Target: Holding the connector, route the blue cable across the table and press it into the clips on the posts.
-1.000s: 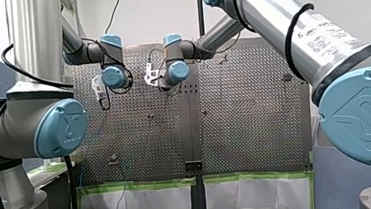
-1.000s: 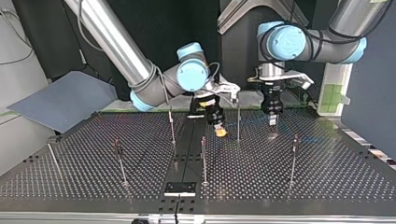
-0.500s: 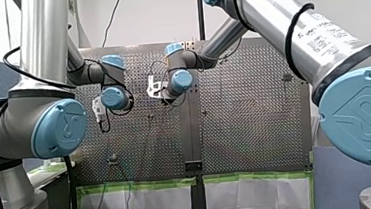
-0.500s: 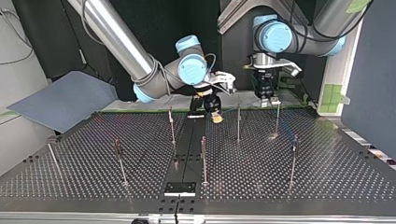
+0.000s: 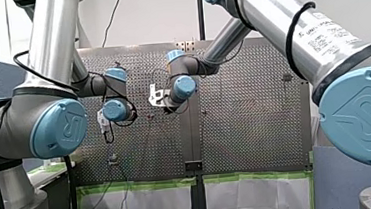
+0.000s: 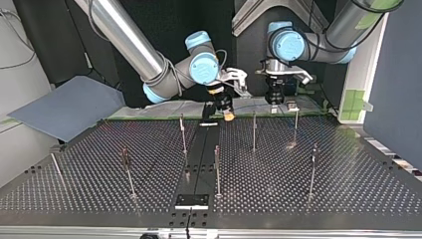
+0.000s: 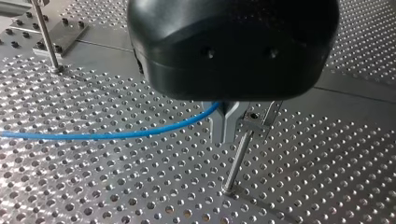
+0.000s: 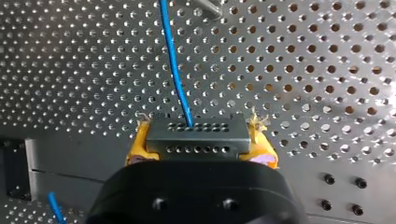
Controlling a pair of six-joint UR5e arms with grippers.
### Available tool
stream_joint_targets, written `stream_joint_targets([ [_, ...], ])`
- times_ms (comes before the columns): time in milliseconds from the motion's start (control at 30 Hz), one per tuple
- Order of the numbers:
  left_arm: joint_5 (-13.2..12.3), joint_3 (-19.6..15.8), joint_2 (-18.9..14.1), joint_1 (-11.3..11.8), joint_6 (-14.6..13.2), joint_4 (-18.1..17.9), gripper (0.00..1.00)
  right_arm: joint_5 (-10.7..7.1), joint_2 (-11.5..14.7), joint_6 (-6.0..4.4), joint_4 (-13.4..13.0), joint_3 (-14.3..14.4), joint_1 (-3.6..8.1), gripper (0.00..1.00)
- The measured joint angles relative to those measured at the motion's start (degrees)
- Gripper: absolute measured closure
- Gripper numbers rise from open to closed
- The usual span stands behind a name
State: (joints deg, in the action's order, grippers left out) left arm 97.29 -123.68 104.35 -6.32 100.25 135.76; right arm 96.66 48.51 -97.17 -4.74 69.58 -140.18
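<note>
The wide perforated metal table [image 6: 308,199] fills the top view, with a dark strip running down its middle. Over the table's far edge my right arm [image 6: 130,46] comes in from that view's left and my left arm [image 6: 334,39] from its right. Several thin upright metal posts [image 6: 217,172] stand well apart across the table. My right gripper [image 6: 228,115] hangs above the far edge, just beside the dark strip. In the right wrist view its yellow pads [image 8: 136,148] are clenched on the two ends of a grey rectangular metal connector with rows of small holes [image 8: 196,136]. A thin blue cable [image 8: 173,60] leaves the connector's front face and runs ahead over the table. My left gripper [image 7: 224,125] is black with metal fingers. They are pressed together on the cable, which comes in from one side, above the perforated surface. One clip-topped post [image 7: 237,161] stands just beside these fingers.
</note>
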Motion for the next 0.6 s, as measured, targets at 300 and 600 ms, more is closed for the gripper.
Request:
stream_joint_targets([
  [300, -1.82, 0.69, 1.48, -0.19, 0.29, -0.34, 1.00, -0.06, -0.10, -0.91, -0.47, 0.17, 0.36, 1.00],
  [600, -2.31, 2.61, 4.95, -0.18, 1.58, -1.69, 1.00, -0.71, -0.78, -1.80, -1.34, 0.19, 1.15, 1.00],
])
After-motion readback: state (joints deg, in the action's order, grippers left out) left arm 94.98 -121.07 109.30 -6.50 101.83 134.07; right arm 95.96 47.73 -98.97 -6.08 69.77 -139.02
